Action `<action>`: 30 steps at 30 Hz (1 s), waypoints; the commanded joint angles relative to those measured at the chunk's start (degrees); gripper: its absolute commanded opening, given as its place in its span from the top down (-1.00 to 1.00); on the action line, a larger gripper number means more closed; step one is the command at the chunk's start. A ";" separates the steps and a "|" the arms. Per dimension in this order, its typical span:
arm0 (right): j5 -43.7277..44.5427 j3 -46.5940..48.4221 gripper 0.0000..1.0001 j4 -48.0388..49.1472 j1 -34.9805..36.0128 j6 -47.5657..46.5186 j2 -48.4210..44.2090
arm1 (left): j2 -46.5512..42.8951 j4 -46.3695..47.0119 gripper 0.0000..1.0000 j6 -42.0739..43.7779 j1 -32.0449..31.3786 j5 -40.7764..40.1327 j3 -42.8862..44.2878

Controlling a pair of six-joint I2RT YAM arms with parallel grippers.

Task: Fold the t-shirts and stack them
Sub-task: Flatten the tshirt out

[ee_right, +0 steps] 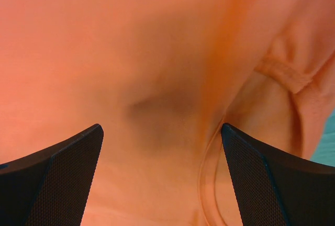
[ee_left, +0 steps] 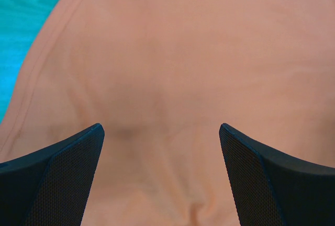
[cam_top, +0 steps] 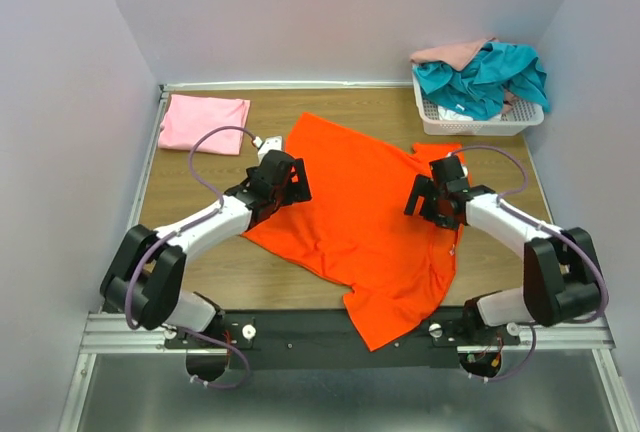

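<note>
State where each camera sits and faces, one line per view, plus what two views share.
Top external: above, behind the arms, looking down on the bright orange cloth t-shirt; both arms show.
Left wrist: close over that shirt; open left gripper shows.
Right wrist: close over that shirt; open right gripper shows.
Both wrist views share orange cloth.

Four t-shirts: one spread, one folded, two heaped.

Bright orange cloth short-sleeved t-shirt [cam_top: 365, 222] lies open and rumpled, skewed across the middle of the wooden table [cam_top: 280, 282], its near end lapping over the front edge before me. Light pink cloth t-shirt [cam_top: 205, 123] sits folded flat in my far left corner. Teal cloth t-shirt [cam_top: 485, 77] and peach-pink cloth t-shirt [cam_top: 450, 52] are bunched together in the white plastic mesh basket [cam_top: 470, 124], far right, the peach-pink one toward the back.
</note>
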 commanded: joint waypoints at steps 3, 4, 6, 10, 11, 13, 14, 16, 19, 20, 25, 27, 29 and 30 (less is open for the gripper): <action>5.39 3.31 -1.00 -2.71 2.74 1.51 10.40 | 5.91 0.68 -0.97 -0.82 3.11 1.98 -0.38; 5.66 4.81 -1.00 -2.71 2.92 1.07 11.90 | 6.53 0.67 -0.97 -0.82 3.37 1.98 -0.46; 6.80 9.80 -1.00 -2.62 3.10 -1.04 16.99 | 8.03 0.85 -0.97 -1.17 4.34 2.15 -0.81; 9.00 17.64 -1.00 -2.54 3.10 -4.73 27.18 | 9.79 1.99 -0.97 -1.17 5.48 4.08 -0.91; 9.27 22.01 -1.00 -2.54 3.10 -6.48 31.30 | 10.75 2.08 -0.97 -1.00 5.57 4.35 -0.56; 9.53 26.08 -1.00 -2.54 3.10 -7.90 35.45 | 11.72 1.73 -0.97 -1.00 6.18 4.35 -0.12; 9.53 29.84 -1.00 -2.54 3.10 -8.42 37.03 | 12.25 1.55 -0.97 -1.00 6.45 4.61 0.06; 10.49 33.28 -1.00 -2.62 3.10 -9.83 41.26 | 12.95 1.73 -0.97 -0.73 6.89 4.61 0.50; 12.34 38.74 -1.00 -2.71 3.10 -11.33 43.81 | 13.04 1.29 -0.97 -0.38 8.90 4.53 1.55; 12.34 39.45 -1.00 -2.80 3.10 -11.50 43.56 | 13.04 1.11 -0.97 -0.38 9.17 4.53 1.90; 11.46 37.62 -1.00 -2.63 3.01 -10.89 37.59 | 6.73 -1.43 -0.97 -2.13 9.79 2.42 1.03; 11.99 34.21 -1.00 -2.62 3.01 -9.93 33.02 | 2.44 -4.06 -0.97 -4.94 10.05 -0.47 -0.80; 12.34 31.65 -1.00 -2.54 3.10 -8.44 27.95 | -2.13 -7.83 -0.97 -8.10 10.58 -3.02 -2.22; 12.34 30.07 -1.00 -2.54 3.01 -7.99 26.43 | -3.64 -9.07 -0.97 -9.33 11.28 -3.73 -4.31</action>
